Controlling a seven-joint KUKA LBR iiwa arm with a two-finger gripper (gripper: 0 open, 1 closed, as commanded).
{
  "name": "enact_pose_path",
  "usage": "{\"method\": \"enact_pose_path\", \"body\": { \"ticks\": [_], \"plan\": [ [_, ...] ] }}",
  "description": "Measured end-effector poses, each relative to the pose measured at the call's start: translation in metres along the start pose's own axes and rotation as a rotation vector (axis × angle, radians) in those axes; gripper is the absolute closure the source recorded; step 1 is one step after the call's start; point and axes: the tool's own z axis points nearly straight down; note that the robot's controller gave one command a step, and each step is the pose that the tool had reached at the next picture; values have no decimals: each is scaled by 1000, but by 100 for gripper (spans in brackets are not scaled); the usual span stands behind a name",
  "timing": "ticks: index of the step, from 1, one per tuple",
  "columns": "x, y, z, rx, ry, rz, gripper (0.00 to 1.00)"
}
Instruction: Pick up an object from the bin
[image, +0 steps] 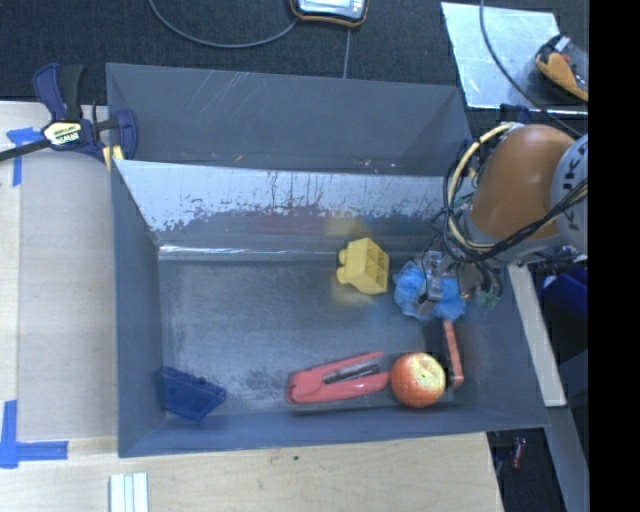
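At frame right, the gripper (437, 283) sits over a lumpy blue object (410, 292); whether it is clenched cannot be told. A centred, straight lift seems wisest.

**Around the bin (280, 110)**

I see a pale wooden table (60, 300) along the left and lower edges of the frame. Across the top lies a dark mat (60, 40), with a black cable (228, 44) looping on it and a white sheet (500, 50) at the upper right.
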Motion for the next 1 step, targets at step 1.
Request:
{"method": "enact_pose_path", "body": {
  "ticks": [1],
  "plan": [
    [-1, 0, -34, 0, -4, 0, 100]
  ]
}}
